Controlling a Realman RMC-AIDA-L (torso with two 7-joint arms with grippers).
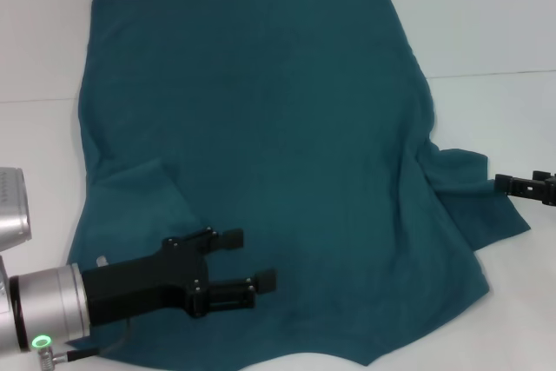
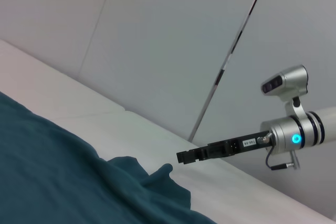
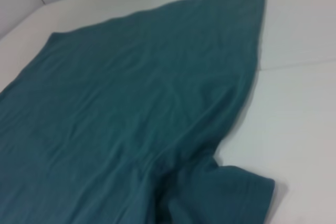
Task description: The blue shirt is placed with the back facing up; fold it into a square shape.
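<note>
The blue shirt [image 1: 261, 128] lies spread flat on the white table, hem at the far side. Its left sleeve [image 1: 130, 188] is folded in over the body. Its right sleeve [image 1: 469, 193] sticks out to the right and is rumpled. My left gripper [image 1: 252, 260] is open and empty, over the near left part of the shirt. My right gripper [image 1: 514, 185] is at the right edge of the head view, just beside the right sleeve's tip. The left wrist view shows the shirt [image 2: 52, 171] and the right gripper [image 2: 185, 157] above the table. The right wrist view shows the shirt [image 3: 131, 103].
The white table [image 1: 486, 23] extends bare to the right of the shirt and behind it. A seam [image 1: 495, 74] runs across the table top. A pale wall [image 2: 173, 40] stands behind the table in the left wrist view.
</note>
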